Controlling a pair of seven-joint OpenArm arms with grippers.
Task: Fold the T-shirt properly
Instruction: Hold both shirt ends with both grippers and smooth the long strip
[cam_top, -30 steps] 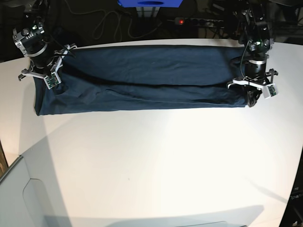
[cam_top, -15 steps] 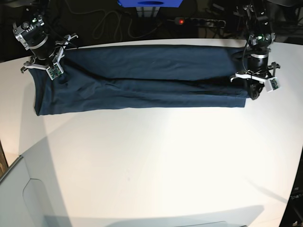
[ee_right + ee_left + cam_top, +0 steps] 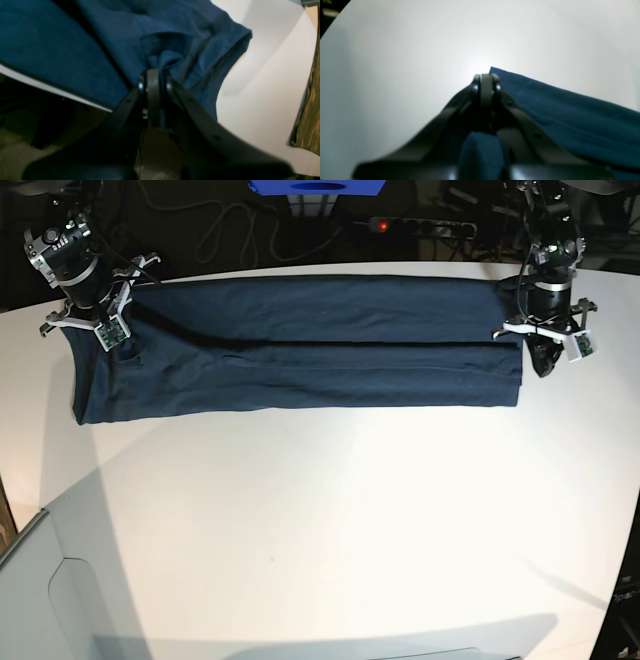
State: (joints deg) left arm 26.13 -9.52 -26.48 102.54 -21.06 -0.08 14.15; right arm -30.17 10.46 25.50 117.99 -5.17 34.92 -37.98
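With both jaw pairs pressed together, my left tool (image 3: 483, 80) and my right tool (image 3: 153, 75) each have cloth pinched in them. On the left wrist view the closed tips sit right at a corner of the T-shirt (image 3: 570, 110); a roll of the same navy fabric shows low between the fingers (image 3: 517, 110), so I log this tool as gripping the shirt. On the right wrist view the tips bite into a bunched pucker of the T-shirt (image 3: 175, 37), with a hemmed edge curling off to the right of the tool and a deep fold line running up and left from it.

Base view: my left tool (image 3: 545, 360) is at the shirt's end on the picture's right, near the far edge of the bench (image 3: 330, 530). My right tool (image 3: 125, 345) is at the shirt's other end, on the picture's left, also near the far edge.

The T-shirt (image 3: 310, 350) lies stretched between the two tools as a long, narrow band across the far part of the bench. A dark crease runs along its length, roughly mid-band. The end at my left tool looks square and flat. The end at my right tool is wider and looser, with fabric reaching toward the near side below the tool.

Nearer bench surface is white and bare of cloth. Behind the bench: a power strip (image 3: 405, 225) with a red light, loose cables (image 3: 230, 230), and a blue object (image 3: 318, 187) at the top edge.
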